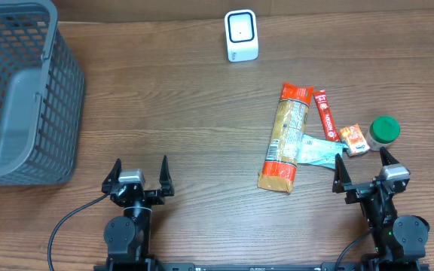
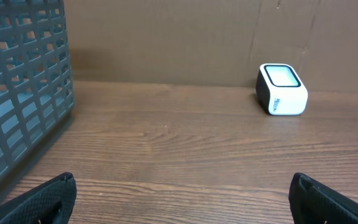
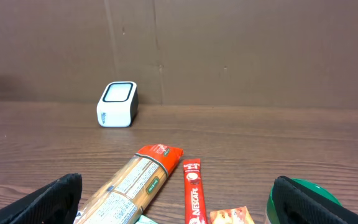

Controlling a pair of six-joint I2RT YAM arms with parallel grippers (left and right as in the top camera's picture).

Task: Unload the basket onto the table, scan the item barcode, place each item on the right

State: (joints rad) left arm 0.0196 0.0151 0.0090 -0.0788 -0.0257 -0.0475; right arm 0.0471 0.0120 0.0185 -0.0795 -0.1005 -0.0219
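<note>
The right claw [image 1: 362,159] and left claw [image 1: 140,162] sit nearest, both spread apart and empty. The pasta [image 1: 285,139] lies just far-left of the right claw. Best to grip it mid-length, then face its barcode to the far scanner [image 1: 241,35].

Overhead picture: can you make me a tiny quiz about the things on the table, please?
1. True or false: the white scanner stands outside the grey basket.
2. The jar near the right gripper has a lid that is: A red, B green, C blue.
3. Which is nearer the long orange packet: the left gripper or the right one?
Key: 1 true; 2 B; 3 right.
</note>
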